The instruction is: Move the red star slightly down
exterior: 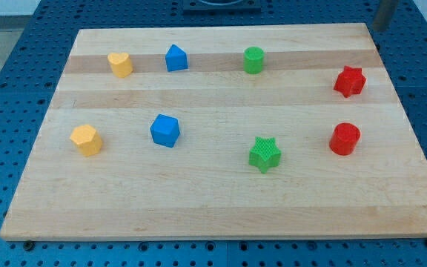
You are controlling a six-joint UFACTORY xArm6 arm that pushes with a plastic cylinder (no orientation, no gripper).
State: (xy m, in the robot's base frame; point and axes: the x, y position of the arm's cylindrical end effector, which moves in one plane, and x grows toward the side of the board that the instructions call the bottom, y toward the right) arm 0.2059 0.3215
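The red star (349, 81) lies near the board's right edge, toward the view's top. My rod enters at the view's top right, and my tip (380, 27) sits at the board's top right corner. It is above and a little right of the red star, well apart from it. A red cylinder (344, 139) stands below the star.
On the wooden board (213, 208) also lie a green cylinder (253, 59), a green star (264, 153), a blue house-shaped block (176, 58), a blue polygon block (164, 130), a yellow heart (120, 64) and a yellow hexagon (87, 139). Blue pegboard surrounds the board.
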